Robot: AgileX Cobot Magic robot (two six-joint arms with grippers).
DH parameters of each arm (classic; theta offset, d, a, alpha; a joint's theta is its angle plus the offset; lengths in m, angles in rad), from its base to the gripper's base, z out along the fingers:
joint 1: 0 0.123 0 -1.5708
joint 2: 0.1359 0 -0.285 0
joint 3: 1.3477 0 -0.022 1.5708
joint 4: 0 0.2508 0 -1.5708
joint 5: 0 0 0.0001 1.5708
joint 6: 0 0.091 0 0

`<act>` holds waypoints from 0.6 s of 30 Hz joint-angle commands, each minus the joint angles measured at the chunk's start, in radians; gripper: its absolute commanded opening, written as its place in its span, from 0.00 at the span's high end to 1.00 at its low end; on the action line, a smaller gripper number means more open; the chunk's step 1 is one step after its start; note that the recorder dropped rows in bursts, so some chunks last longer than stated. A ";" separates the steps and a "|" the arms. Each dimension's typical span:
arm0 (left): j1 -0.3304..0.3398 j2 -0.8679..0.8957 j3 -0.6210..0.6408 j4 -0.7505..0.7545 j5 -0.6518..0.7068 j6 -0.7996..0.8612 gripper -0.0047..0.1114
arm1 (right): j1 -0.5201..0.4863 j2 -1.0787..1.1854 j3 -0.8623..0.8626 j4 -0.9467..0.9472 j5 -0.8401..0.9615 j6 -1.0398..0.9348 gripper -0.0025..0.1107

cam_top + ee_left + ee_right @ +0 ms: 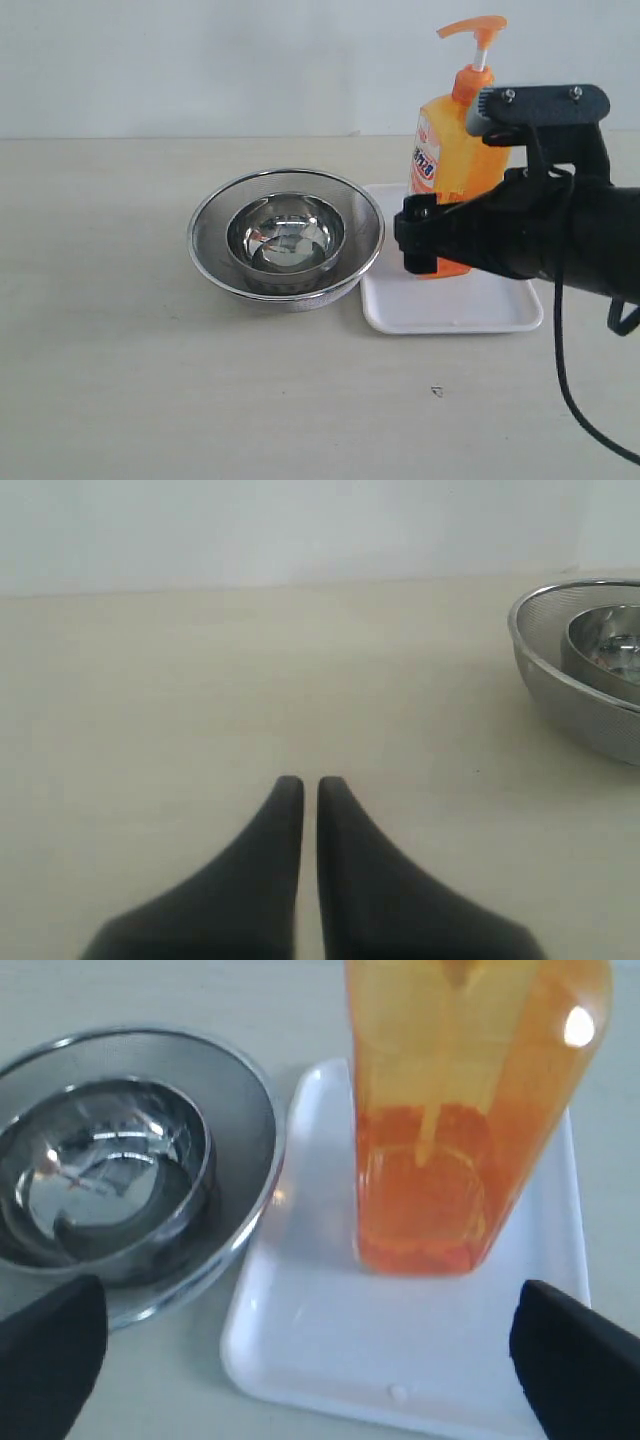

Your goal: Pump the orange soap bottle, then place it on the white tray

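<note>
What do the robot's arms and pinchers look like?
The right arm is chunky and black, with a black bracket on top that has two silver screws. A thin black cable hangs off it. The left gripper has two smooth black fingers that curve to narrow, rounded tips. The right gripper has black fingers too.

Bottle label: the tall translucent orange plastic soap bottle (452, 135) bears a white-and-orange label (424, 160) with blue lettering on its front; seen at an angle
Legibility: characters too small and blurred to read; no other text readable
</note>
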 commanded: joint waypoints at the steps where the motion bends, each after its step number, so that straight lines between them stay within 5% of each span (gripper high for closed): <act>1: 0.002 -0.003 -0.001 -0.002 -0.008 0.002 0.92 | 0.000 -0.014 0.057 0.073 0.071 -0.019 0.06; 4: 0.002 -0.003 -0.001 -0.002 -0.008 0.002 0.92 | 0.000 -0.026 0.096 0.092 0.174 -0.017 0.09; 7: 0.002 -0.003 -0.001 -0.002 -0.008 0.002 0.92 | 0.000 -0.054 0.128 0.092 0.286 -0.017 0.29; 12: 0.002 -0.003 -0.001 -0.002 -0.008 0.002 0.92 | 0.000 -0.108 0.187 0.092 0.476 -0.012 0.93; 18: 0.002 -0.003 -0.001 -0.002 -0.008 0.002 0.92 | 0.000 -0.154 0.209 0.089 0.849 0.007 0.97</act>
